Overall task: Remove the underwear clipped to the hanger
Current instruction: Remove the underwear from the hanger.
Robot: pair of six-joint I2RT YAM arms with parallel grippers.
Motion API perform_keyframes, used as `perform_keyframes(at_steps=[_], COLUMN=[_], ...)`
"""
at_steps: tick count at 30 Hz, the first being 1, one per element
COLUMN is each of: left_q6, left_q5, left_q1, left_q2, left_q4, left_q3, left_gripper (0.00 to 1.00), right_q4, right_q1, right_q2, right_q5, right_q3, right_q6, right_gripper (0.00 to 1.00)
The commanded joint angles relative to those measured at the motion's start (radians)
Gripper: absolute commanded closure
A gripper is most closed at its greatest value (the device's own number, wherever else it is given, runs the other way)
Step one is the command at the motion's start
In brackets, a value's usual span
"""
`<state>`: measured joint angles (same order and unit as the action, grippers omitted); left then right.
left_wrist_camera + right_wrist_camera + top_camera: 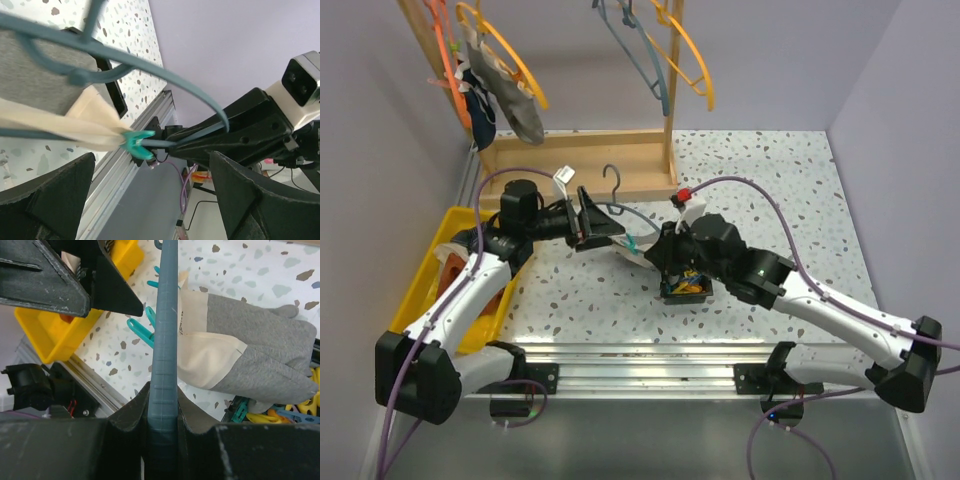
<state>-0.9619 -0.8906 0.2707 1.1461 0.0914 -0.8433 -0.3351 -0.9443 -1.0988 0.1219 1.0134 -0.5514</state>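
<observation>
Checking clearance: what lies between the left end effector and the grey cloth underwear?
A teal plastic clip pinching the underwear onto the blue-grey plastic hanger; left wrist view.

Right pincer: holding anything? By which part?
Right pincer is shut on the blue-grey hanger, clamping its straight bar beside the clipped grey underwear. Left pincer is open and holds nothing.
</observation>
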Motion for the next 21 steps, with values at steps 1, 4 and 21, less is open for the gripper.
perform_keyframes(at_steps=[1,4,21], left_q6=[-0.04,-0.041,0.055], left_q5=[0.059,0.071,0.28], left_q1=[0.045,0.079,0.094], left_q2=[-0.006,0.006,0.052], left_q4=[-0.022,-0.009,0.225], left_q3=[-0.027,-0.023,-0.056], left_gripper=[0.0,0.01,0.29], right_q4=[0.082,0.085,0.09], right_q1=[-0.046,-0.077,-0.113], right_q2=[-0.045,-0.079,-0.07], right_q5=[0.073,0.122,0.258], right_q3=[0.014,0.027,0.051], right_q6=[-0.021,-0.012,-0.027], right_gripper=[1.0,1.0,1.0])
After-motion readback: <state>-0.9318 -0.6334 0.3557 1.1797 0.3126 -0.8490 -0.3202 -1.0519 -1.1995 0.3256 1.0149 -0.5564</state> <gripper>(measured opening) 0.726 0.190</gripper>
